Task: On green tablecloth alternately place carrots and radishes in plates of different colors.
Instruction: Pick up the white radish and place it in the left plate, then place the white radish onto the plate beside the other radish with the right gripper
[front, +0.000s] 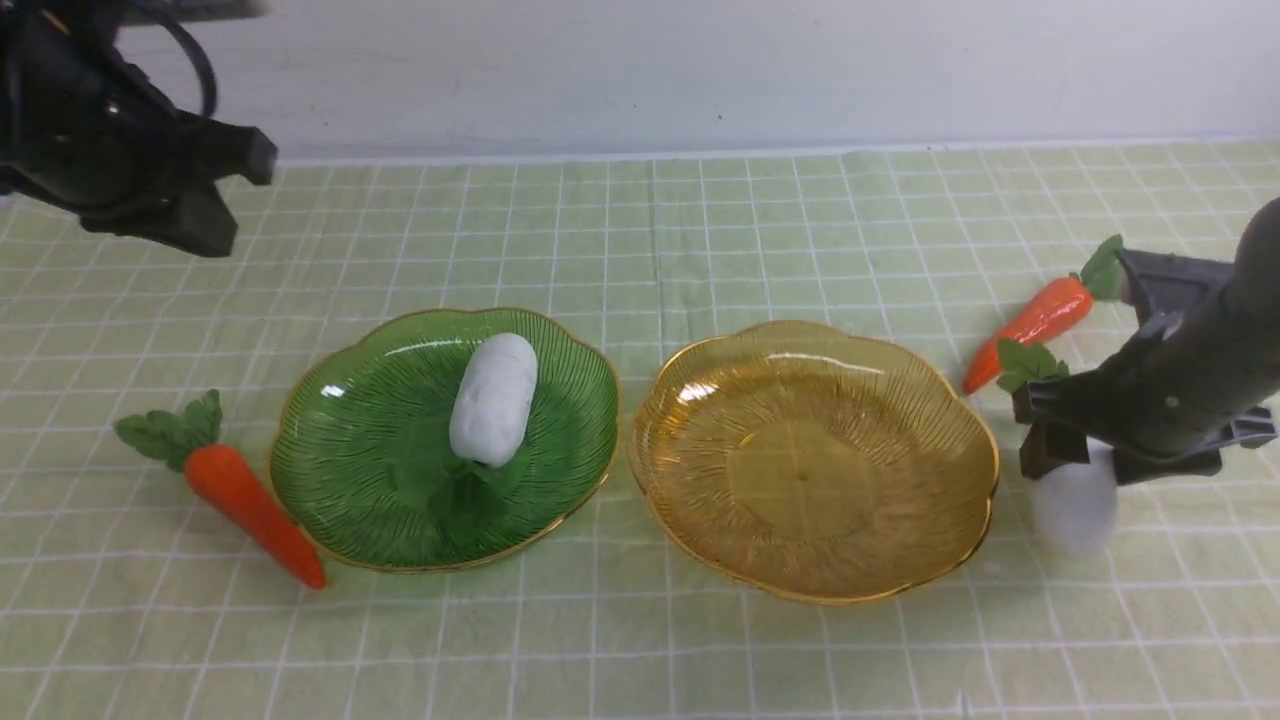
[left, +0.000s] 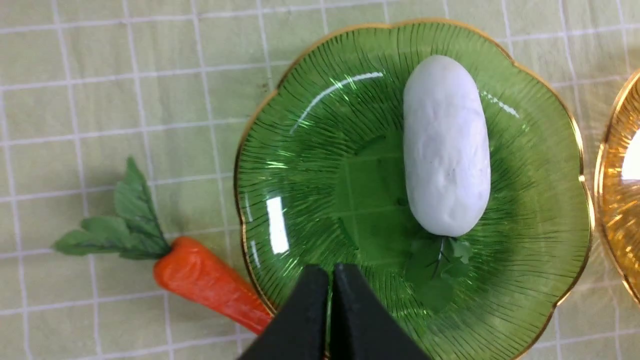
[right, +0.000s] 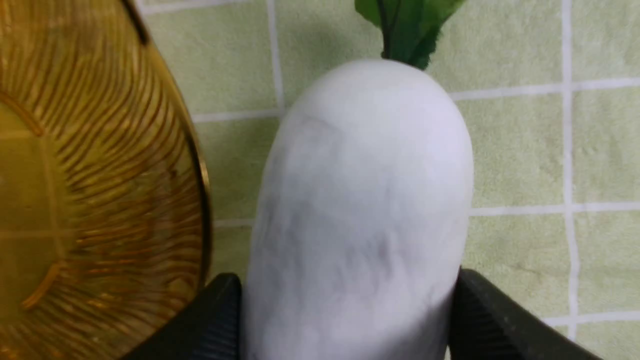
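On the green tablecloth (front: 640, 230), a white radish (front: 493, 398) lies in the green plate (front: 370, 450). The amber plate (front: 815, 470) beside it holds nothing. One carrot (front: 255, 505) lies left of the green plate, the other carrot (front: 1035, 320) right of the amber plate. My left gripper (front: 225, 200) hangs raised at the far left; in the left wrist view it (left: 330, 300) is shut and empty over the green plate (left: 310, 165) and its radish (left: 445, 145). My right gripper (front: 1100, 460) is shut on the second radish (right: 360, 215), with fingers (right: 485, 320) against both sides, next to the amber plate (right: 75, 175).
The table ends at a white wall behind. The held radish (front: 1075, 505) sits just right of the amber plate's rim, with its leaves (front: 1030, 362) close to the right carrot's tip. The left carrot (left: 210, 282) almost touches the green plate's rim.
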